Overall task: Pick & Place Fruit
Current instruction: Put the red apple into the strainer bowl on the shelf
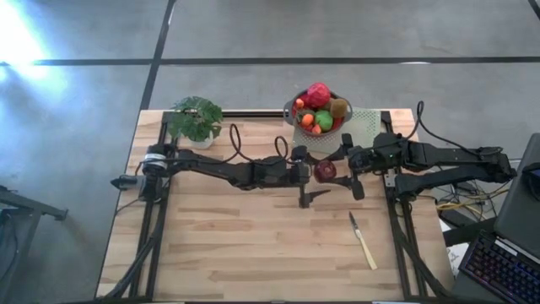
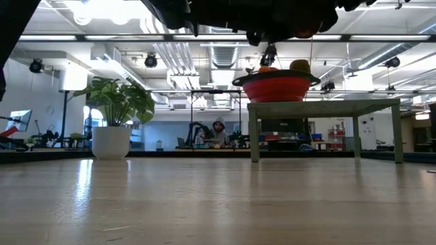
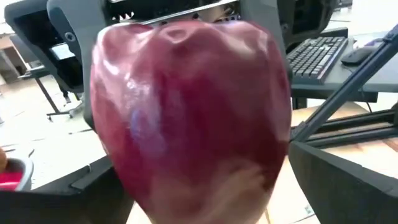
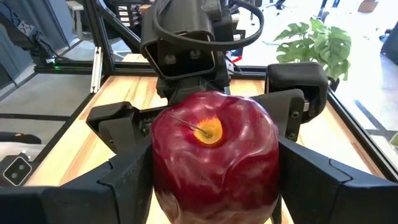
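The right gripper (image 1: 340, 168) was clamped on the apple (image 1: 326, 171); the left gripper (image 1: 309, 171), fingers apart, could knock it loose.

1. Both your arms are dark, near-black, built of boxy jointed segments.
2. Your left arm (image 1: 219, 169) carries a black cable looping above it, and a pale band near its base.
3. Your right arm (image 1: 439, 160) trails black cables off its rear.
4. Fingers (image 4: 118, 134) are matte, angular, dark grey slabs.
5. Your left wrist housing (image 4: 183, 37) shows small round screws.
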Controlling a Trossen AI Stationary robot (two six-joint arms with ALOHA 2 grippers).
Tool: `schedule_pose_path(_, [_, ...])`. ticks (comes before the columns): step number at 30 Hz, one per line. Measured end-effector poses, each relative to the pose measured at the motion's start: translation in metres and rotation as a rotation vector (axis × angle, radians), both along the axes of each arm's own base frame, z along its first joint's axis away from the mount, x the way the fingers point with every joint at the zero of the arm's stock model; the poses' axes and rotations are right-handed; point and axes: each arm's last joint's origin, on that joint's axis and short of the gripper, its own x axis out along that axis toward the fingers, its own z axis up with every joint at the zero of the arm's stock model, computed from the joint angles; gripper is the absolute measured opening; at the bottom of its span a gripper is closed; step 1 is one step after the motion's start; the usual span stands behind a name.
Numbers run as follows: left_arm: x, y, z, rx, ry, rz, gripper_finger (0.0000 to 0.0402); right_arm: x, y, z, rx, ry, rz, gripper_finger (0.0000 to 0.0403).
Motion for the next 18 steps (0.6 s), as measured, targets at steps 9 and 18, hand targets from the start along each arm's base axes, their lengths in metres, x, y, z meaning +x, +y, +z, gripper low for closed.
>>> schedule_pose_path(9, [-0.011, 0.002, 0.005, -0.036, 0.132, 0.085, 0.0388, -0.001, -0.002, 0.001, 0.006, -0.008, -0.056, 0.028])
schedule_pose_path(18, [-0.021, 0.001, 0.011, -0.069, 0.201, 0.094, 0.0388, -0.003, -0.011, 0.02, -0.078, -0.053, -0.257, 0.0279])
